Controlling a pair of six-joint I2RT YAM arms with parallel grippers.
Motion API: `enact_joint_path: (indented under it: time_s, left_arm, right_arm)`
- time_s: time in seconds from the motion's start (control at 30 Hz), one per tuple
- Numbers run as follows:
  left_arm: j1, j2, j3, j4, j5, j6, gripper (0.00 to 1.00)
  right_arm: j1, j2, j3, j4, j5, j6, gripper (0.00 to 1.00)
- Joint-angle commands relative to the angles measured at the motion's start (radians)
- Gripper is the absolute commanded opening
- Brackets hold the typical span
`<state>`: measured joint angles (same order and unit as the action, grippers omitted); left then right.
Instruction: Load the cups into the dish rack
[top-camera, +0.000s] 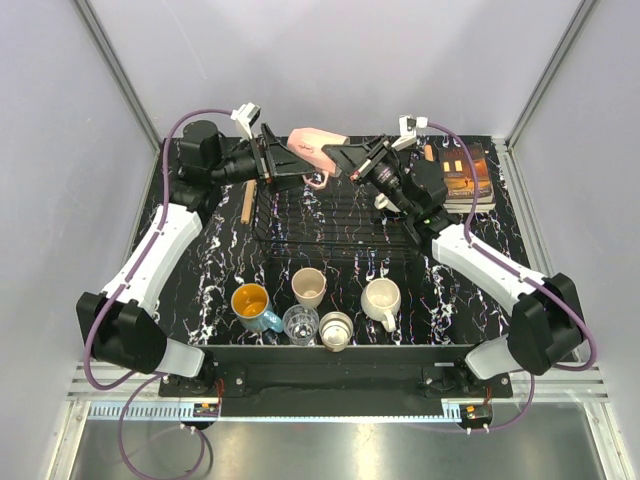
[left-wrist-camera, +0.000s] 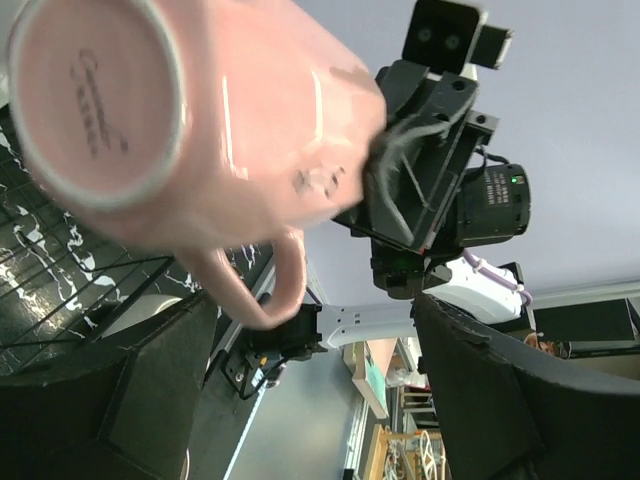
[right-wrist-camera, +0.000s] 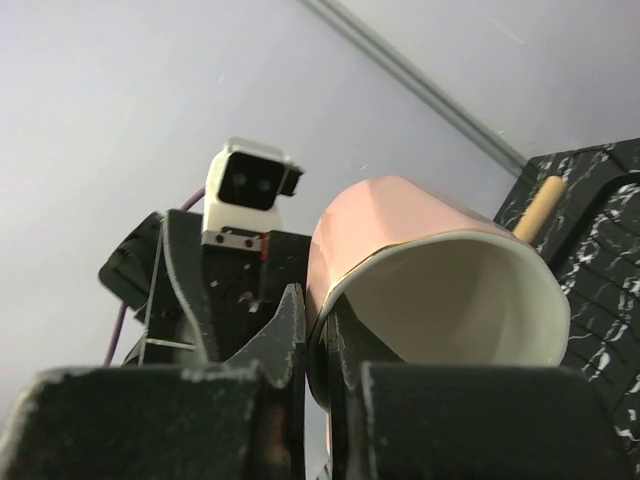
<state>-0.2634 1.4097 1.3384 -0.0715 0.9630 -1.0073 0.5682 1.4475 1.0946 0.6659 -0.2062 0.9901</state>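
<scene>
A pink mug (top-camera: 318, 150) (left-wrist-camera: 200, 120) (right-wrist-camera: 385, 215) lies on its side in the air above the back of the black wire dish rack (top-camera: 340, 225) (left-wrist-camera: 60, 290). My right gripper (top-camera: 354, 166) (right-wrist-camera: 318, 310) is shut on its rim, one finger inside and one outside. My left gripper (top-camera: 288, 160) (left-wrist-camera: 315, 320) is open at the mug's base end, and the handle hangs down between its wide fingers. Several more cups stand in front of the rack: a blue mug with orange inside (top-camera: 252, 305), a cream cup (top-camera: 309, 287), a glass tumbler (top-camera: 300, 323), another cream cup (top-camera: 336, 330) and a white mug (top-camera: 381, 300).
An orange-brown book (top-camera: 470, 175) lies at the back right, beside the rack. The rack's wooden rod handles (top-camera: 247, 203) (right-wrist-camera: 540, 205) stick out at its ends. The right arm's wrist (left-wrist-camera: 470, 200) faces the left camera closely.
</scene>
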Motion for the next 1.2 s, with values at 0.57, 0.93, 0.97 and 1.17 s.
enact_joint_path:
  time_s: [0.57, 0.93, 0.97, 1.17]
  left_arm:
    - [-0.023, 0.021, 0.074, 0.068, -0.012, -0.034, 0.61]
    - [-0.028, 0.021, 0.085, 0.068, -0.01, -0.056, 0.4]
    - [-0.028, 0.021, 0.085, 0.068, -0.003, -0.053, 0.38]
    - [-0.028, 0.014, 0.081, 0.107, 0.005, -0.062, 0.38]
  right_arm:
    - [0.022, 0.088, 0.074, 0.297, -0.105, 0.229, 0.0]
    - [0.071, 0.162, 0.076, 0.363, -0.093, 0.268, 0.0]
    - [0.073, 0.163, 0.077, 0.365, -0.096, 0.271, 0.0]
    - [0.076, 0.169, 0.094, 0.345, -0.133, 0.275, 0.0]
